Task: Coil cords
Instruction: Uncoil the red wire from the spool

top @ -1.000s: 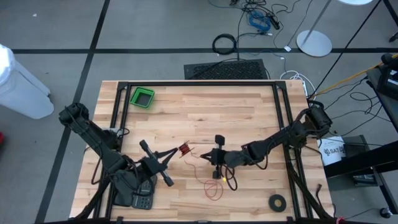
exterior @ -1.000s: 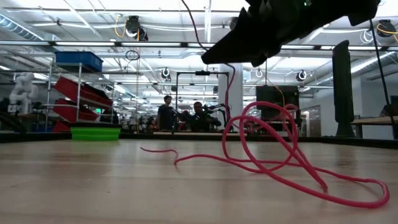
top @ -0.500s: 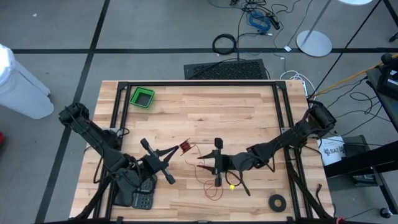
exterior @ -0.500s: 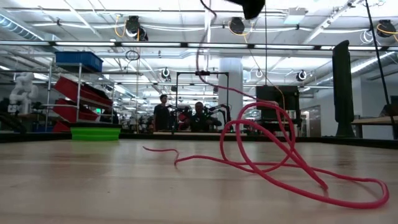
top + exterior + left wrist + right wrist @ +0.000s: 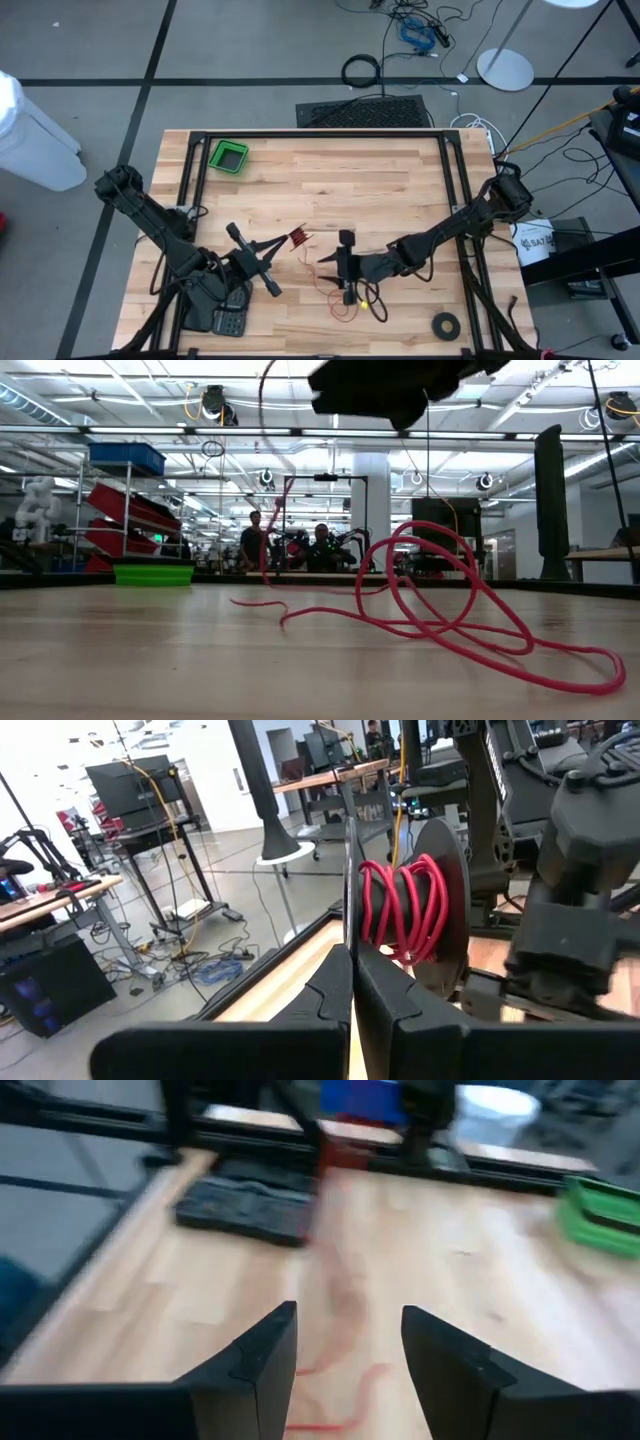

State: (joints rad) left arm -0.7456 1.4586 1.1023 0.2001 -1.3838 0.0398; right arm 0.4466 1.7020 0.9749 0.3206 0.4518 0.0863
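A red cord is partly wound on a small dark spool. My left gripper is shut on the spool, above the table's near middle. The rest of the cord lies in loose loops on the wood. One strand rises from the loops toward the spool. My right gripper hovers open over the loops, just right of the spool, with nothing between its fingers. It shows as a dark shape at the top of the low view. My left gripper pinches the rim of the spool's near disc between its two fingers. The fingers lie level and come from the table's left side. The spool is lifted clear of the table with its discs on edge, and the cord trails slack from it to the wood.
A green bin sits at the far left of the table. A black tape ring lies near the near right corner. A flat black device is at the near edge by the left arm's base. A black frame borders the table.
My right gripper has opened and let go of the cord, rising and shifting toward the table's near edge and a little left. The freed strand has swung leftward and now rises to the spool, and the loops on the table have settled a little.
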